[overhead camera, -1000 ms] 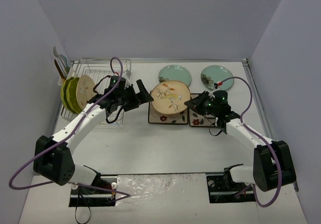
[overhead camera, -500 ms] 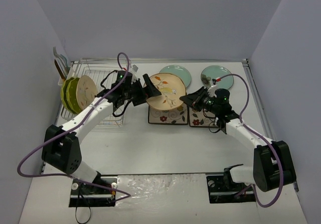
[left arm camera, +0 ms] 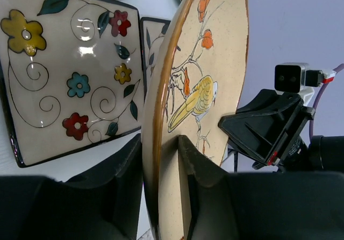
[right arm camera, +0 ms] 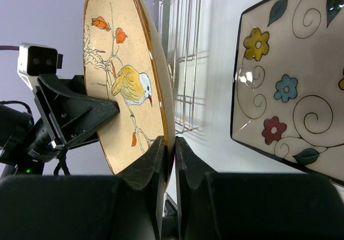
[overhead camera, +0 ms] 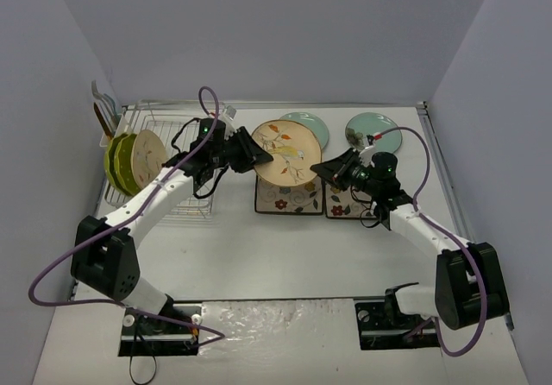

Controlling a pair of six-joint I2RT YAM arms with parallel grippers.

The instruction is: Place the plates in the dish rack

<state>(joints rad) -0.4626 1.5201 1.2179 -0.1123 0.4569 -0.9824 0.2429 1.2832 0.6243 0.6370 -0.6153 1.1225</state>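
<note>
A cream floral plate (overhead camera: 289,148) with a yellow bird on it is held on edge above the table, between both grippers. My left gripper (overhead camera: 248,154) is shut on its left rim. My right gripper (overhead camera: 335,171) is shut on its right rim. In the left wrist view the jaws of the left gripper (left arm camera: 160,149) straddle the plate's (left arm camera: 204,62) brown rim. In the right wrist view the right gripper (right arm camera: 170,143) pinches the plate's (right arm camera: 115,51) edge tightly. The wire dish rack (overhead camera: 185,205) at left holds two lime-green plates (overhead camera: 119,162) and one cream plate (overhead camera: 148,154), all upright.
Two square floral plates (overhead camera: 289,197) (overhead camera: 345,202) lie flat under the held plate. Two teal plates (overhead camera: 310,124) (overhead camera: 373,130) lie behind them. A white utensil holder (overhead camera: 105,113) stands at the rack's far left end. Grey walls enclose the table.
</note>
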